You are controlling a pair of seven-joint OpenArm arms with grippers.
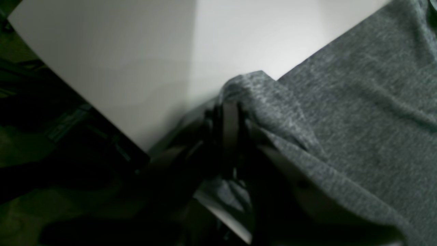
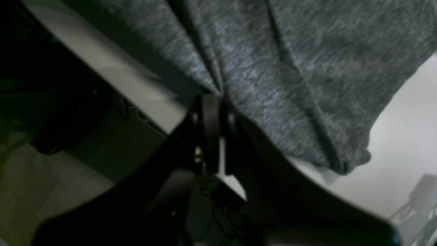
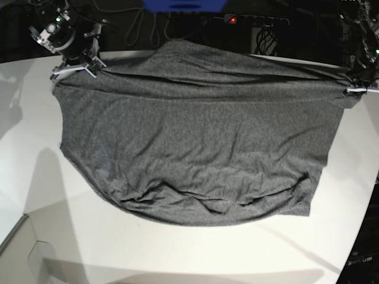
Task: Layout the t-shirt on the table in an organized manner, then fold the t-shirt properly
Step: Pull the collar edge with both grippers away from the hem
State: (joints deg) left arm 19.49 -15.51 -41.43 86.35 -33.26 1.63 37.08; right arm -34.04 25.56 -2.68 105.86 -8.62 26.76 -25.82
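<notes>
T-shirt [image 3: 195,148] corners pinched by both claws (spread flat).

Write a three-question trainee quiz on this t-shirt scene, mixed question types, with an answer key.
1. True or false: the t-shirt lies folded in a neat square on the table.
2. Which gripper shows at the base view's upper left corner of the shirt? A) left gripper B) right gripper
3. Fill in: the left gripper is ____ on the shirt's edge.

Key:
1. False: it is spread wide, with wrinkles near its lower hem.
2. B
3. shut; the left wrist view shows fabric bunched over its fingertips.
</notes>
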